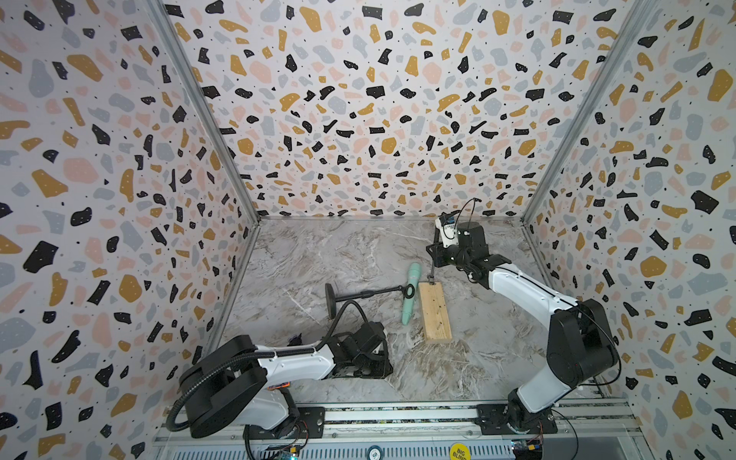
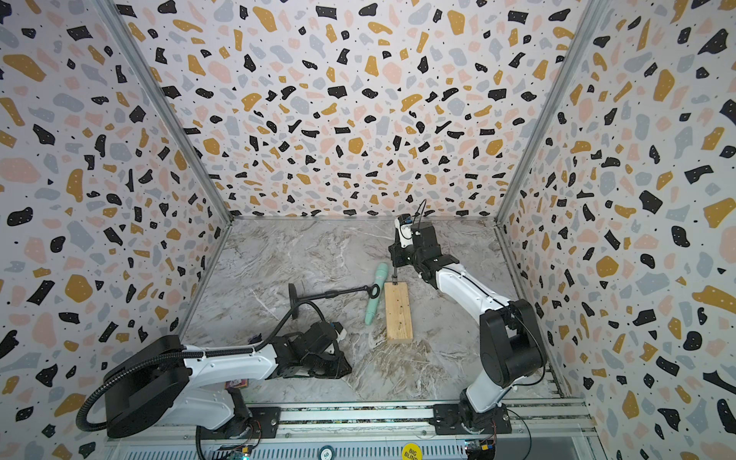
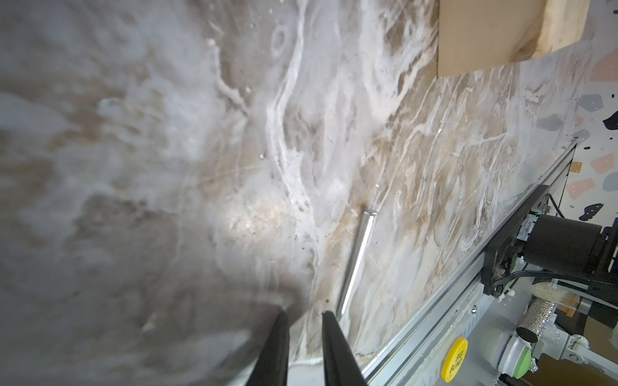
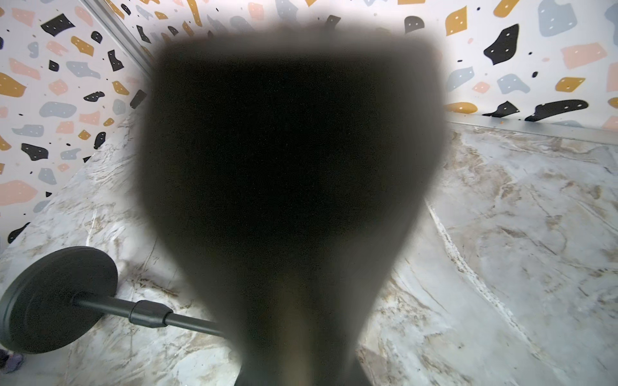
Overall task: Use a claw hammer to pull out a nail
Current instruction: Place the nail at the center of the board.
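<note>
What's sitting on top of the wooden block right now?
The head of the claw hammer sits at the far end of the wooden block, its handle rising into the right hand. A few small dark marks dot the top face. Whatever is beneath the head is covered.

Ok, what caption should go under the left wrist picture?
Left end effector, fingers parted, beside a silvery nail lying on the marble table, wooden block beyond.

Top views: mounted high at the front, facing down and back; both cover the whole counter alike. Left wrist: low, close to counter, looking beyond left tool; wooden block ahead, shared with top views. Right wrist: claw hammer blurred against lens.
</note>
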